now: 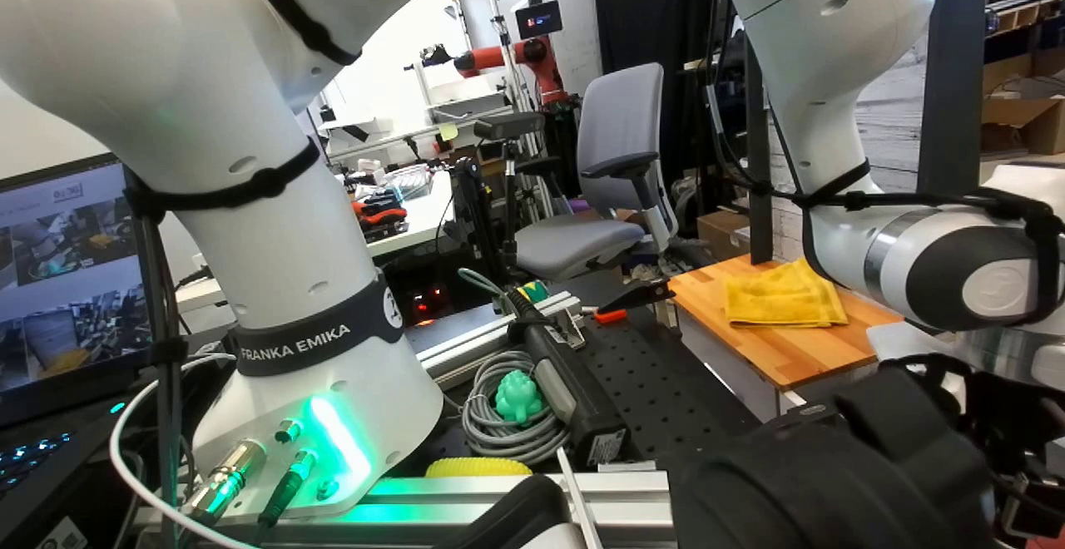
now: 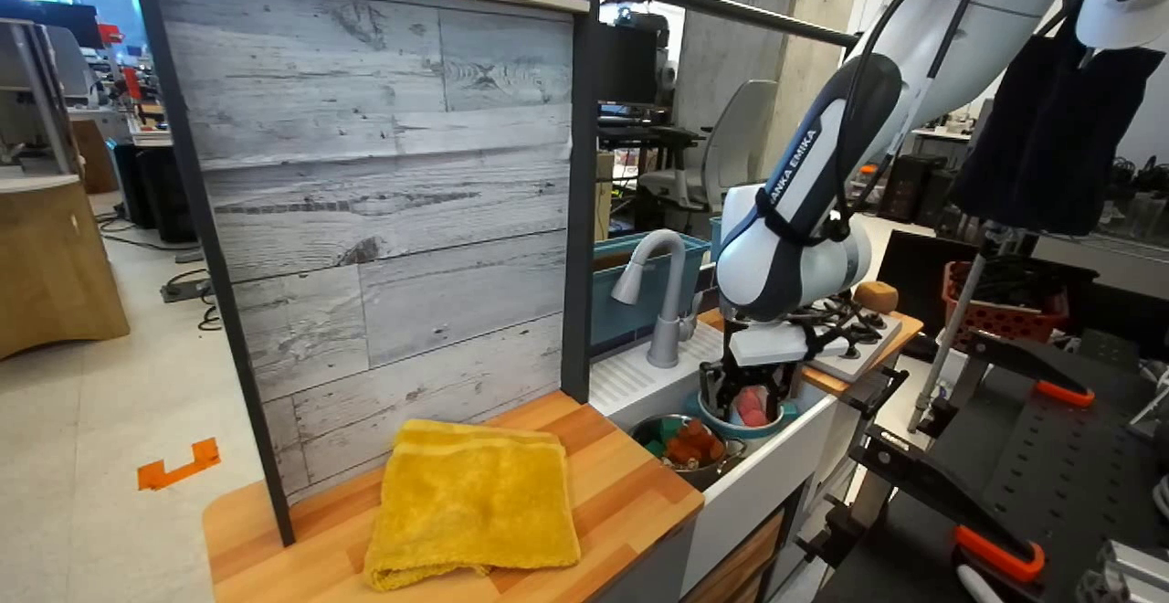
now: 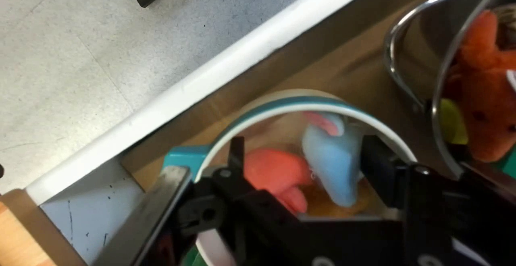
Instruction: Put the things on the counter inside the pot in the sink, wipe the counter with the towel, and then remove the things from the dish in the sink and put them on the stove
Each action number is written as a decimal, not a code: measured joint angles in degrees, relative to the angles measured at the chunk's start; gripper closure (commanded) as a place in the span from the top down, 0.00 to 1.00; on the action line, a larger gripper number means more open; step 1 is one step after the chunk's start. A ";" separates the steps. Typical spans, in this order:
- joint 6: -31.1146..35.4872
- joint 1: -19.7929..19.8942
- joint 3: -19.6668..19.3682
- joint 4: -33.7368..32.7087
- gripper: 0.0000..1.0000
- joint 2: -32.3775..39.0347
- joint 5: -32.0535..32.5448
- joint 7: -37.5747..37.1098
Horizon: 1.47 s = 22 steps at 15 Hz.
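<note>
A Franka Emika arm (image 2: 822, 174) bends down in an exterior view, near a grey wood-patterned panel (image 2: 393, 219) standing along the worktop (image 2: 630, 484). The white-walled sink (image 2: 776, 484) adjoins that worktop, with a stove (image 2: 845, 365) on its opposite side. A folded yellow towel (image 2: 479, 493) lies on the worktop in both exterior views, and a curved grey faucet (image 2: 671, 333) rises at the sink's back. Inside the sink, a teal dish (image 3: 306, 107) with a white rim stands just beside a metal pot (image 3: 435, 115). The black pincer (image 3: 305, 159) hangs at the mouth of the dish, its two fingers (image 3: 237, 153) spread wide apart in the wrist view. A red plush toy (image 3: 274, 169) and a light blue toy (image 3: 332, 157) lie in the dish, between the fingers from that angle; whether a finger touches either cannot be told. The pot contains an orange toy (image 3: 489, 88) and a green item (image 2: 672, 426) of unclear shape.
</note>
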<state>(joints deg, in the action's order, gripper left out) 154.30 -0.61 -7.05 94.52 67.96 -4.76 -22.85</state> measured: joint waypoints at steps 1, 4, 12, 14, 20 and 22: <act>0.00 -0.16 -0.07 -0.11 0.36 0.20 0.00 -0.17; 0.00 -0.18 -0.36 -0.41 0.15 0.43 -0.02 -0.50; 4.58 -0.85 -0.54 -0.53 0.01 1.24 -0.19 -2.59; 6.34 -1.07 -0.55 -0.30 0.01 1.16 -0.19 -2.58; 9.00 3.01 -0.66 4.56 0.01 -5.72 -0.20 2.57; 7.70 6.22 -0.79 5.84 0.01 -9.22 -0.20 5.50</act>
<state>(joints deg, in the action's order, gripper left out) 162.00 5.61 -7.84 100.36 58.74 -4.96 -17.34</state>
